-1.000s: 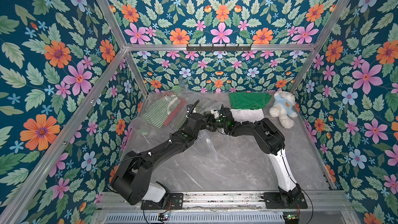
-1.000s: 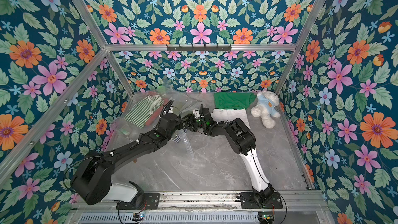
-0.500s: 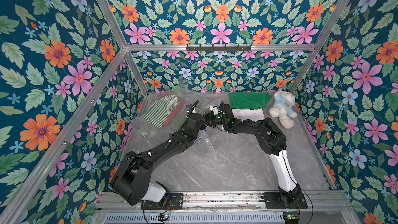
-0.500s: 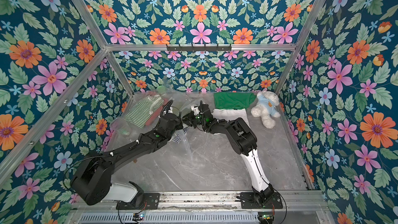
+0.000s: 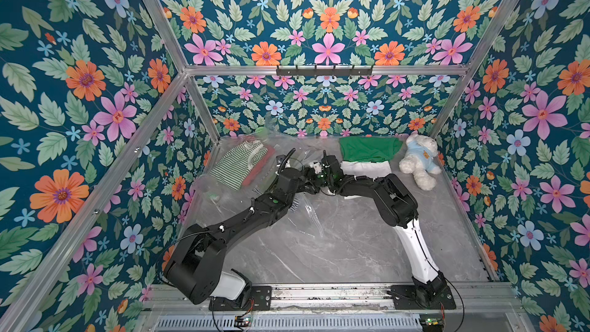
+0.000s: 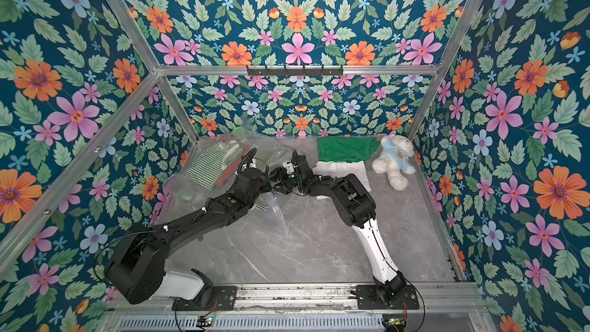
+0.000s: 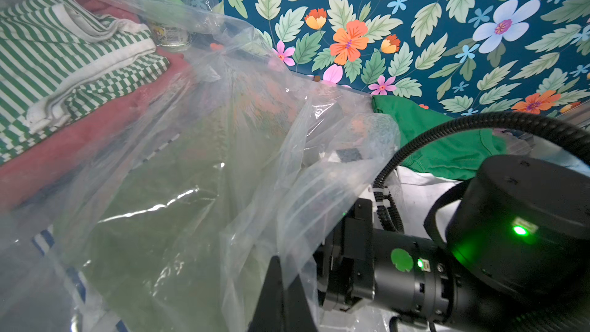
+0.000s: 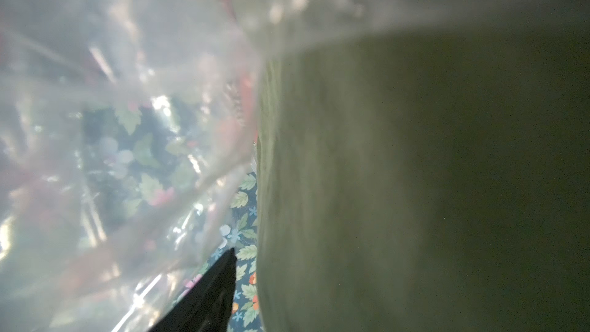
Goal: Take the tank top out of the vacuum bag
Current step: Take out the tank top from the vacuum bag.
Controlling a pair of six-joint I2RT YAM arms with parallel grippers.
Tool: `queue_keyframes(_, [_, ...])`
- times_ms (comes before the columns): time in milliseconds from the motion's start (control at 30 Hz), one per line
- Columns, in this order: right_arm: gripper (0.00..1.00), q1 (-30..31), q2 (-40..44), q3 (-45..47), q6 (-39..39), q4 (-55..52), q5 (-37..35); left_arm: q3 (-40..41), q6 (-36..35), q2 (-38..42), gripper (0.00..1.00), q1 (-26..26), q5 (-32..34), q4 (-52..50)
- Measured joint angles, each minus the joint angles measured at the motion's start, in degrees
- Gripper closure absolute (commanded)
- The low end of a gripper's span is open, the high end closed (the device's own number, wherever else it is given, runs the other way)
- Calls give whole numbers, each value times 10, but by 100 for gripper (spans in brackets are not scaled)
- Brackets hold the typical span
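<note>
The vacuum bag (image 5: 220,186), clear and crinkly, lies at the table's back left. Inside it are a green-and-white striped garment (image 5: 238,166), a red one (image 5: 258,170) and an olive-green cloth (image 7: 178,234); which of them is the tank top I cannot tell. My left gripper (image 5: 306,182) is shut on a fold of the bag's plastic (image 7: 287,218) at its mouth. My right gripper (image 5: 315,177) faces it, almost touching. In the right wrist view one dark finger (image 8: 210,292) stands apart from the olive cloth (image 8: 415,186), which hides the other finger.
A folded green shirt (image 5: 368,150) and a folded white cloth (image 5: 365,167) lie at the back, right of the arms. A white teddy bear in a blue shirt (image 5: 418,162) sits in the back right corner. Floral walls enclose the marble table (image 5: 335,244).
The right wrist rose slightly and came back down at the bag's mouth. The left arm has held still with the plastic in its grip.
</note>
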State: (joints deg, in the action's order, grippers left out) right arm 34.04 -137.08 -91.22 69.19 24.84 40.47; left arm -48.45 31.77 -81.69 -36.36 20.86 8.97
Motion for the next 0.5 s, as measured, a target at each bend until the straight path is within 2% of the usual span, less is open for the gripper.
queue_keyframes(300, [88, -2, 1, -2, 20, 39, 26, 0, 0, 5, 100, 0, 2, 0])
queue_keyframes(500, [91, -2, 53, 44, 13, 50, 29, 1, 0, 6, 100, 0, 3, 0])
